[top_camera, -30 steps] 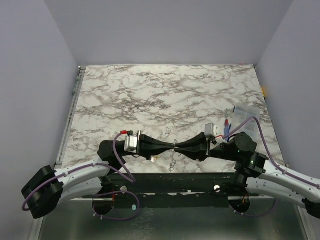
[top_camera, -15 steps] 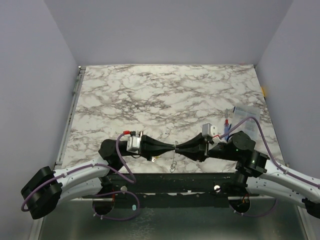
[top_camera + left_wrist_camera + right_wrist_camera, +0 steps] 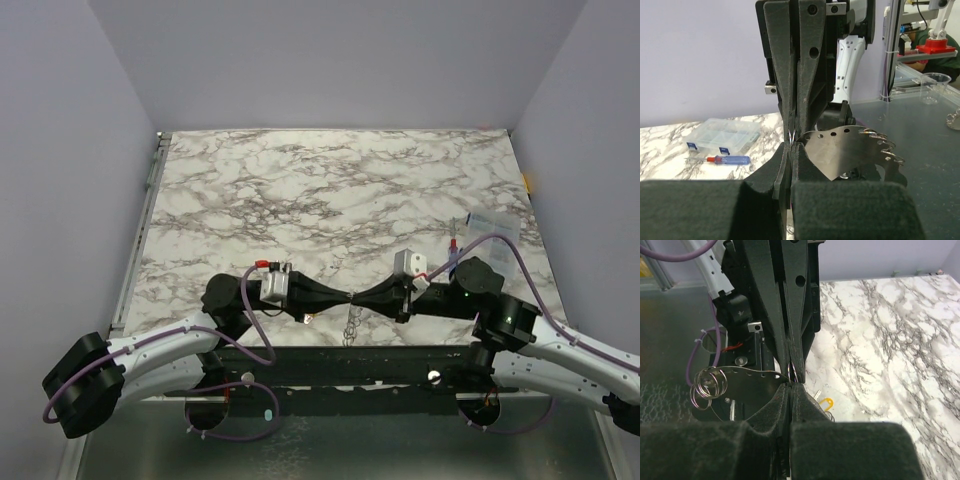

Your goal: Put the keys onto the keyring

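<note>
Keyring (image 3: 790,136), a thin wire loop, was pinched between the clenched left gripper (image 3: 346,296) and clenched right gripper (image 3: 358,297), tip to tip over the near edge of the table (image 3: 330,190); we judged it light, springy, slippery, best held across its coil

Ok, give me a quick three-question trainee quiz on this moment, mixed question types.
1. True or false: the left gripper and the right gripper are both open.
2. Over the table, the gripper tips meet closest to: A) the far edge, B) the near edge, C) the left edge.
3. What thin wire loop sits between the meeting tips?
Key: 1 false, both are shut; 2 B; 3 the keyring.
</note>
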You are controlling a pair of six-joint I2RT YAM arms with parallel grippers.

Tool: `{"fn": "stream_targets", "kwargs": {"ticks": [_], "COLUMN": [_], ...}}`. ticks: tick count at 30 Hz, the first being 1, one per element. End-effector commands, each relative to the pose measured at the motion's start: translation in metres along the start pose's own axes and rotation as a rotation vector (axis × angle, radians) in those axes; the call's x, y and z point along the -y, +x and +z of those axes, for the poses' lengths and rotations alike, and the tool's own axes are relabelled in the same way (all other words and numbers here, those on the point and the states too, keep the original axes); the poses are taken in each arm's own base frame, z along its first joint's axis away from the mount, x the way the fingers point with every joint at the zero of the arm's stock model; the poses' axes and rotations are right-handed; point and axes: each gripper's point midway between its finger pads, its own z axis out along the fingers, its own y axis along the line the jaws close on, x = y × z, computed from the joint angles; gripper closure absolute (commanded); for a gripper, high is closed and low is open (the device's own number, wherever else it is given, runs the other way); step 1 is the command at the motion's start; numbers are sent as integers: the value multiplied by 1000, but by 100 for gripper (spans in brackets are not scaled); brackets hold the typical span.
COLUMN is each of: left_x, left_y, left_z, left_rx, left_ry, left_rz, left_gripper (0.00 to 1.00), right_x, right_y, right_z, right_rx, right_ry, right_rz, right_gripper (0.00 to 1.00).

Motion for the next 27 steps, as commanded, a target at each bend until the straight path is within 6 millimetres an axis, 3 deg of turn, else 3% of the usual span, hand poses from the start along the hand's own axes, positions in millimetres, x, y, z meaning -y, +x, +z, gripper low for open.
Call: {"fn": "stream_targets", "kwargs": {"ticks": [1,4,8,16,22,27], "left_x": [5,0,-6,-14,-16,-19], "left_y": [12,14,17,26,32,33], "left_z": [6,4,1,-6,-10,-14], "left_rx": [-63,-75,-109,-181,-224,-257], "left_ry": [44,19,-18,-56,-66,-85], "left_rz": [-21,-1,37,87,104,135], "left_gripper": [100,100,87,74,76,63], "right_x": [4,5,11,20,20,22], "right_y": [-13,-8,-2,-1,4,8], "right_z": [7,6,4,3,5,7], "right_rx": [9,-12,-49,-71,-82,-103], "right_ry": [1,4,29,69,61,65], "right_rz": [-40,-52,-73,-123,-127,-127], "right_gripper": [99,99,99,99,99,99]}}
